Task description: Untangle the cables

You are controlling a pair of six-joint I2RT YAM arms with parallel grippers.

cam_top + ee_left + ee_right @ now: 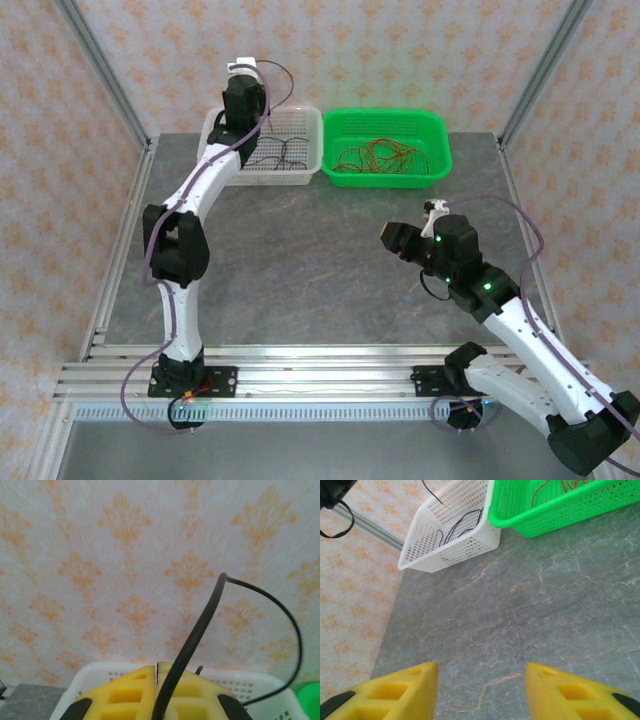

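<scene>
You have nothing to read at this moment: no lettering, label, brand name, number or sign can be made out on any surface. The wallpaper [125, 605] carries only a repeated orange ornament, which is not writing. The white basket [427, 540] and the green basket [560, 512] show plain perforated plastic walls, with no print or sticker legible on them.

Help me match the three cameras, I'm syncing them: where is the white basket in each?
Top external: white basket at the far edge, left of centre, under the left arm.
Left wrist: its rim along the bottom edge.
Right wrist: upper left.
Shared landmark: green basket adjoining its right side.
</scene>
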